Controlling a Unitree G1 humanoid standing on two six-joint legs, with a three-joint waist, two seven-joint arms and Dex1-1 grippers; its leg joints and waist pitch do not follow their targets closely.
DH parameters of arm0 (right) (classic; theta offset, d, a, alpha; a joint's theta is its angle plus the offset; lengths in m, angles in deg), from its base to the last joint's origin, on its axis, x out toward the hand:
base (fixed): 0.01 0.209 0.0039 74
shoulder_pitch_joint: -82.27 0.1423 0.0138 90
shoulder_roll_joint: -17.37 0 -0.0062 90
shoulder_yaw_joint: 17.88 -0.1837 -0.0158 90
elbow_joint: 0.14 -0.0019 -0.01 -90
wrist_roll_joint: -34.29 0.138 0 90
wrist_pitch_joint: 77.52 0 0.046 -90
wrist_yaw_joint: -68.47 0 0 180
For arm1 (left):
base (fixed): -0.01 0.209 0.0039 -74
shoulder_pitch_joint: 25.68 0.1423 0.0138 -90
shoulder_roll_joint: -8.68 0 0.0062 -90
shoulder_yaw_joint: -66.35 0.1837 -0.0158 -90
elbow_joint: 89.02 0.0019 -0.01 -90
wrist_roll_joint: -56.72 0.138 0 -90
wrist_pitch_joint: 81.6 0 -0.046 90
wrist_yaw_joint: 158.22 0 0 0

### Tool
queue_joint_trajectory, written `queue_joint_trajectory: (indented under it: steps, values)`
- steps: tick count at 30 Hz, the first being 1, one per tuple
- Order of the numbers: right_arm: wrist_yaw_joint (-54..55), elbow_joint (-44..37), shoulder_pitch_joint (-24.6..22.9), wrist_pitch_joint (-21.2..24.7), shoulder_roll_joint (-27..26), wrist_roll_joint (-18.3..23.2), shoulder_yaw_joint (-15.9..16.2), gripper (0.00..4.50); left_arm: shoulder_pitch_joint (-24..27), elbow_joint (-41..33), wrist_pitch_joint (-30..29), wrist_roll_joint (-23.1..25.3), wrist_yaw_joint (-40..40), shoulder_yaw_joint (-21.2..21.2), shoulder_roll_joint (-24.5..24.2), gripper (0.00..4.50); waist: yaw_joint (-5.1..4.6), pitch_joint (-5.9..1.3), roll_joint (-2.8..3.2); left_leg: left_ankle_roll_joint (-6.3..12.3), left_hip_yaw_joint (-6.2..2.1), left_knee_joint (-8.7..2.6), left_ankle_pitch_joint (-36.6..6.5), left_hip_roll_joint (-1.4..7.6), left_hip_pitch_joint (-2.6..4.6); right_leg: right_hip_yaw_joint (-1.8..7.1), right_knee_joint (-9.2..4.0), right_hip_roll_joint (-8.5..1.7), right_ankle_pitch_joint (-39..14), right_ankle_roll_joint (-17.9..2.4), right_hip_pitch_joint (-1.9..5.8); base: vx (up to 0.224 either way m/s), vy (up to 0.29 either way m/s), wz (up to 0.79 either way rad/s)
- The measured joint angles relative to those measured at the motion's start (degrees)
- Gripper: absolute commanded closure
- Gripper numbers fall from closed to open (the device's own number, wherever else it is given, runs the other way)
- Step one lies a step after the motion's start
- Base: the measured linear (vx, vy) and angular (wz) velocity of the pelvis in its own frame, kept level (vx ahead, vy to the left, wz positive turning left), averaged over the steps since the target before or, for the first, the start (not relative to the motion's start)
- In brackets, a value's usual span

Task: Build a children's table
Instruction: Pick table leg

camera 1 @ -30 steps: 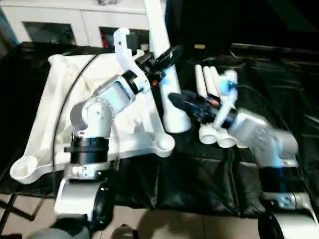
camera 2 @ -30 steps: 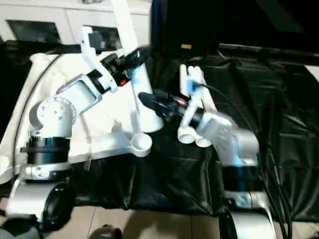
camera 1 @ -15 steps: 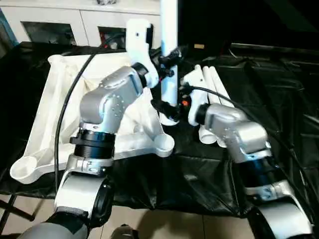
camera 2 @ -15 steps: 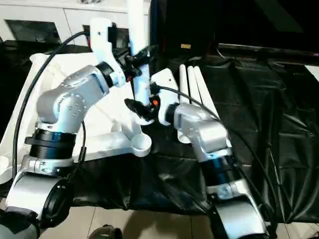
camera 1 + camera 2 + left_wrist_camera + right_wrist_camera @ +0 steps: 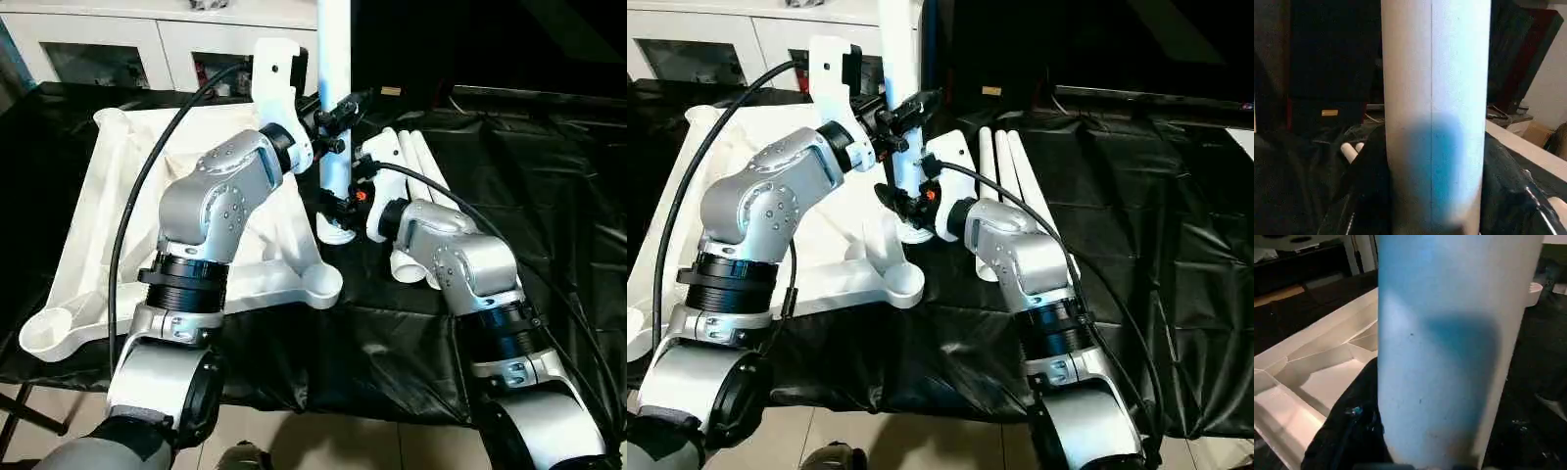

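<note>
I hold one leg [image 5: 333,117] upright at upper centre, its flared end by the tabletop's [image 5: 108,206] right edge. My left tool [image 5: 336,119] clamps it mid-shaft; my right tool [image 5: 338,203], nearly closed, holds it lower down. Light, stiff, slippery plastic, I judge; best gripped low.

Both head views look down from above the upright leg [image 5: 333,108], sharing the tabletop [image 5: 98,196]; each wrist view faces that leg close up.
</note>
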Motion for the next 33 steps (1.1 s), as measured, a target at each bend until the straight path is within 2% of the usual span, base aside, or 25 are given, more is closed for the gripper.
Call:
queue_joint_trajectory:
  steps: [2, 5, 6, 9, 11, 16, 20, 22, 25, 27, 31, 33]
  values:
    - [-0.99, -0.01, -0.19, 0.04, 0.07, 0.64, -0.34, 2.55, 0.0, 0.0, -0.02, -0.04, -0.14, -0.07, -0.12, 1.95, 0.0, 0.0, 0.0, 0.0, 0.0, 0.0, 0.0, 0.0, 0.0, 0.0, 0.0, 0.0, 0.0, 0.0, 0.0, 0.0, 0.0, 0.0]
    - [-5.39, -0.92, -1.52, 0.2, 0.78, 3.3, -0.39, 2.55, 0.0, -0.01, -0.38, -2.08, -2.04, -1.19, -0.27, 1.86, 0.03, 0.0, 0.01, 0.01, 0.0, -0.01, -0.01, 0.0, 0.0, -0.01, -0.01, 0.0, 0.0, 0.0, 0.01, 0.0, 0.0, 0.0]
    - [-6.61, -1.05, -2.17, 0.32, 1.05, 4.12, -0.41, 2.55, 0.0, -0.01, -0.56, -2.84, -2.79, -1.62, -0.39, 1.61, 0.08, 0.0, 0.01, 0.01, 0.0, 0.0, -0.01, 0.0, 0.0, -0.01, -0.01, 0.0, 0.0, 0.0, 0.01, 0.0, 0.0, 0.0]
    - [-12.49, -2.48, -4.57, 1.58, 2.66, 7.62, -0.58, 2.55, 0.02, -0.02, -2.82, -7.08, -6.65, -3.85, -0.71, 1.45, 0.12, 0.0, 0.01, 0.03, 0.0, 0.01, -0.01, 0.0, -0.02, -0.01, -0.01, 0.0, 0.0, -0.01, 0.01, 0.0, 0.0, 0.0]
    - [-18.37, -4.87, -5.86, 2.63, 4.86, 11.2, -0.77, 2.55, 0.35, -0.35, -6.67, -12.61, -13.05, -5.0, -2.16, 1.26, 0.16, 0.0, 0.01, 0.03, 0.0, 0.01, -0.02, 0.0, 0.0, 0.0, -0.01, 0.0, 0.0, -0.01, 0.01, 0.0, 0.0, 0.0]
    - [-25.99, -8.05, -6.25, 3.74, 7.69, 15.4, -1.44, 2.55, 3.37, -3.38, -12.18, -19.16, -24.33, -4.25, -4.86, 1.22, 0.13, -0.03, 0.04, 0.04, 0.01, 0.03, -0.01, 0.02, 0.04, 0.0, 0.04, 0.01, 0.01, -0.05, 0.01, 0.0, 0.0, 0.0]
    - [-29.37, -8.56, -6.31, 4.47, 9.33, 16.1, -1.33, 2.55, 4.87, -4.73, -13.96, -21.11, -30.3, -2.41, -7.11, 1.22, 0.14, -0.03, 0.07, 0.03, 0.01, 0.03, 0.0, 0.04, 0.05, -0.03, 0.05, 0.01, 0.05, -0.11, 0.02, 0.0, 0.0, 0.0]
    - [-30.5, -9.21, -6.3, 4.67, 10.22, 16.18, -0.84, 2.55, 5.02, -5.04, -13.94, -21.19, -31.74, -1.47, -7.86, 1.56, 0.2, -0.04, 0.11, 0.03, 0.01, 0.04, 0.0, 0.04, 0.05, -0.03, 0.04, 0.01, 0.05, -0.11, 0.03, 0.0, 0.0, 0.0]
    - [-31.63, -9.46, -6.31, 4.96, 11.09, 16.18, -0.1, 2.55, 4.88, -4.37, -13.57, -21.09, -31.51, -1.57, -7.15, 1.6, 0.26, -0.04, 0.16, 0.03, 0.01, 0.07, 0.0, 0.04, 0.05, -0.05, 0.03, 0.0, 0.06, -0.1, 0.09, 0.0, 0.0, 0.0]
    - [-32.41, -9.51, -6.33, 5.04, 11.79, 16.31, 0.09, 2.55, 4.53, -3.32, -13.57, -21.19, -30.89, -2.09, -6.07, 1.88, 0.24, -0.03, 0.17, 0.03, 0.01, 0.08, 0.0, 0.04, 0.05, -0.05, 0.03, -0.01, 0.06, -0.11, 0.09, 0.0, 0.0, 0.0]
    - [-32.63, -9.55, -6.46, 5.26, 12.71, 16.67, 0.3, 2.55, 4.33, -2.96, -13.74, -21.57, -30.5, -2.6, -5.72, 2.08, 0.18, -0.08, 0.32, 0.04, 0.01, 0.07, 0.0, 0.05, 0.06, -0.06, 0.03, 0.0, 0.06, -0.11, 0.08, 0.0, 0.0, 0.0]
    - [-32.72, -9.55, -6.46, 5.49, 12.84, 16.75, 0.3, 2.55, 4.28, -2.64, -13.76, -21.87, -30.39, -2.61, -5.63, 2.34, 0.15, -0.07, 0.46, 0.04, 0.01, 0.07, 0.0, 0.06, 0.06, -0.06, 0.02, 0.01, 0.06, -0.11, 0.08, 0.0, 0.0, 0.0]
